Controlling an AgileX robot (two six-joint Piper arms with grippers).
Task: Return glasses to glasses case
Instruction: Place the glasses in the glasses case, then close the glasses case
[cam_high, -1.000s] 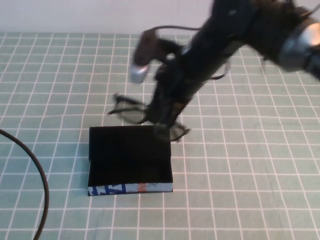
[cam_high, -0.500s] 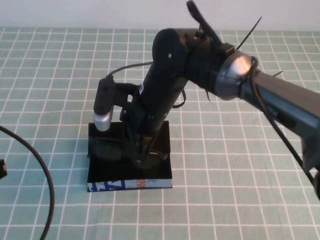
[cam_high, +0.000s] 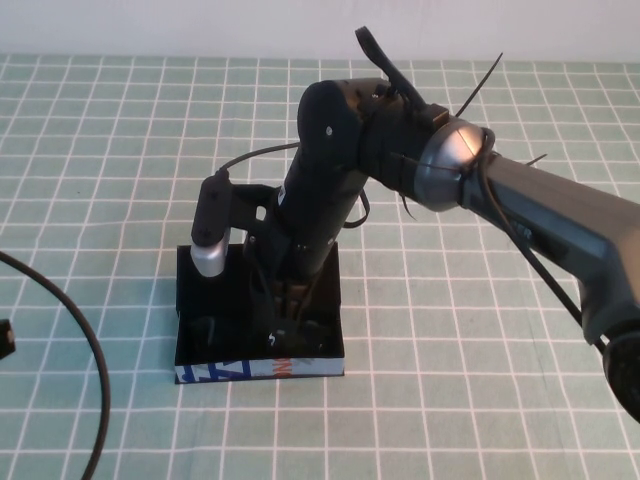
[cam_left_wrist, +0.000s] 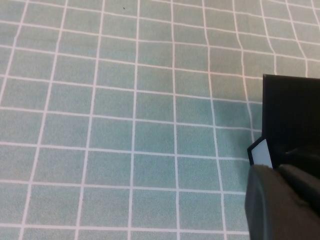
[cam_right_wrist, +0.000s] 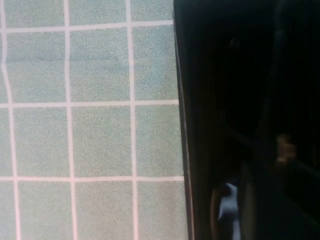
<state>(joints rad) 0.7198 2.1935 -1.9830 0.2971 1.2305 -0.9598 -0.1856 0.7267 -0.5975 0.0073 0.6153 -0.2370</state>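
Note:
The glasses case (cam_high: 215, 373) stands open on the green grid mat, its light-blue printed side facing the robot. My right gripper (cam_high: 285, 325) reaches down inside the case and is opening to release the black glasses (cam_high: 212, 330), which lie low in the black interior and are hard to tell from it. In the right wrist view a reflective lens (cam_right_wrist: 227, 210) shows inside the case (cam_right_wrist: 200, 100). My left gripper (cam_left_wrist: 280, 207) is out of the high view. It sits low beside a corner of the case (cam_left_wrist: 290, 115) in the left wrist view.
A black cable (cam_high: 90, 360) curves over the mat at the left edge. The right arm (cam_high: 520, 210) slants across the right half of the table. The arm's silver-tipped camera (cam_high: 210, 250) hangs over the case's back left.
The right arm brought the glasses from behind the case down into it, and the gripper has sunk lower inside the case.

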